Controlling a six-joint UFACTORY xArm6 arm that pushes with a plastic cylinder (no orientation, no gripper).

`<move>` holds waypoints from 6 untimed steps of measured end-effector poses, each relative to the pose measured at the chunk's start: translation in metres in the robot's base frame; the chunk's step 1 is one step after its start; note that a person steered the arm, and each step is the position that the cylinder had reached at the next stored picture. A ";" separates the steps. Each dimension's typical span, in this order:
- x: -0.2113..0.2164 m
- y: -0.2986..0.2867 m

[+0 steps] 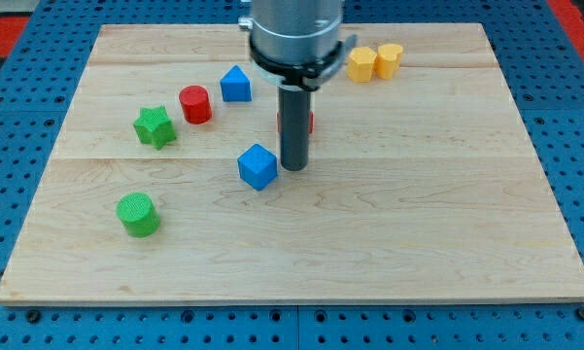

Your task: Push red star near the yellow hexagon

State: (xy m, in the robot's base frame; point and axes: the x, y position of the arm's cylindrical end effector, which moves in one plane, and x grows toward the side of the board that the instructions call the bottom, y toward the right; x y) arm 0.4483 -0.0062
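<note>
The red star (310, 122) lies near the board's middle, mostly hidden behind my rod; only slivers of red show at its sides. My tip (293, 167) rests on the board just below the red star and right beside the blue cube (257, 166) on its right. The yellow hexagon (361, 64) sits at the view's top right, touching a yellow heart (390, 59) on its right. The red star is well below and left of the hexagon.
A blue triangular block (235, 84) and a red cylinder (195, 104) lie up left of my tip. A green star (154, 126) is further left, a green cylinder (138, 214) at lower left. The wooden board (447, 214) sits on a blue perforated table.
</note>
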 end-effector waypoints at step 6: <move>-0.065 0.028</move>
State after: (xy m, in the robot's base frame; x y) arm 0.3829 0.0220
